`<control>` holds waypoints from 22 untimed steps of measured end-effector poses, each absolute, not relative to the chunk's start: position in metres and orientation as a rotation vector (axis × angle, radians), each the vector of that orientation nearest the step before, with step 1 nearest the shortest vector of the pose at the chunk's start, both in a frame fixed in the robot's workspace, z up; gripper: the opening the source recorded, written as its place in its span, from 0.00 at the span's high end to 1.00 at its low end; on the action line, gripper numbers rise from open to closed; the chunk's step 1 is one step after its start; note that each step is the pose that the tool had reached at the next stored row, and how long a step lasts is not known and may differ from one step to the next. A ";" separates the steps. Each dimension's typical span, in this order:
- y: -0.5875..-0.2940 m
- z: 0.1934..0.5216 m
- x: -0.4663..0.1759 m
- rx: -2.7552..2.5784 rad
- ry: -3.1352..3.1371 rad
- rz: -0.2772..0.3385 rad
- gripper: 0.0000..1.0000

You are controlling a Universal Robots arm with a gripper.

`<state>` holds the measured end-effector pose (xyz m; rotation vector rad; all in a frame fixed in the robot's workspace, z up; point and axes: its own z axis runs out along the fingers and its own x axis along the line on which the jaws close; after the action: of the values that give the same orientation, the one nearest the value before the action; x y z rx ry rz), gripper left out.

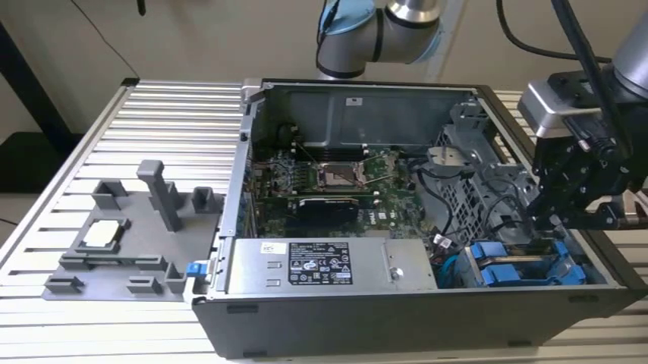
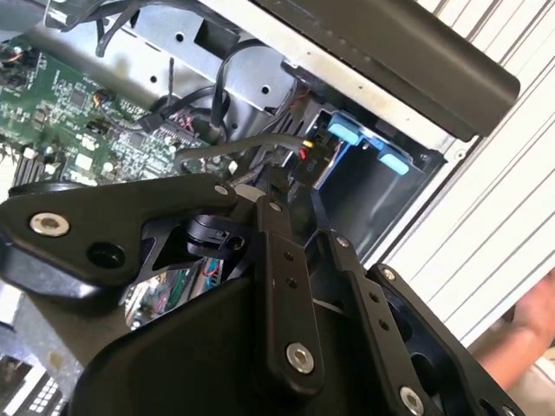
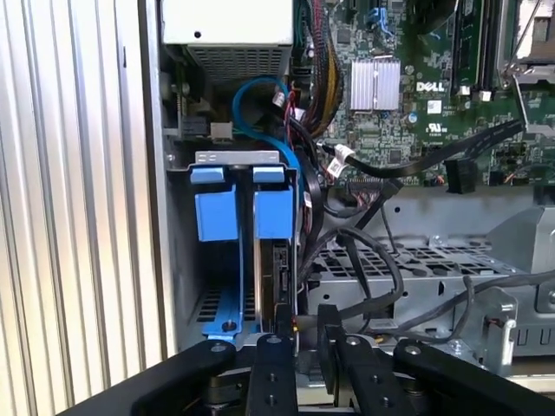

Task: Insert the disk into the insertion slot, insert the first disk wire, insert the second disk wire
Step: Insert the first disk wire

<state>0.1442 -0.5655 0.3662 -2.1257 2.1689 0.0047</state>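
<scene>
Deep in the grey sheet-metal drive cage, the disk (image 3: 279,269) stands on edge inside the insertion slot (image 3: 236,158), tucked beside two blue carriers (image 3: 215,212), so the first step looks done. Its bare connector edge faces the gripper (image 3: 303,328), which hangs directly over that end.

The fingers (image 3: 279,338) are drawn nearly together, apparently pinching the small dark plug of a disk wire (image 2: 247,146). In the second wrist view the plug sits at the fingertips, and its grey lead trails back toward the motherboard (image 2: 78,113). Gripping at the plug rather than along the lead likely keeps it square to the disk's socket, though I cannot tell whether it is seated.

In the exterior view the gripper (image 1: 552,220) hovers over the case's corner at that view's right, near the drive cage. The grey fixture tray (image 1: 76,262) rests on the slotted table (image 1: 172,121), well apart at the left.
</scene>
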 end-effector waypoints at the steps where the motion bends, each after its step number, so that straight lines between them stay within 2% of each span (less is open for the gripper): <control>1: -0.565 0.366 0.144 -2.128 2.171 0.024 0.74; 10: -0.565 0.366 0.139 -2.086 2.128 0.207 0.74; 22: -0.565 0.386 0.131 -2.076 2.119 0.240 0.74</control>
<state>0.1313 -0.5648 0.3862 -2.0764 2.1192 0.2395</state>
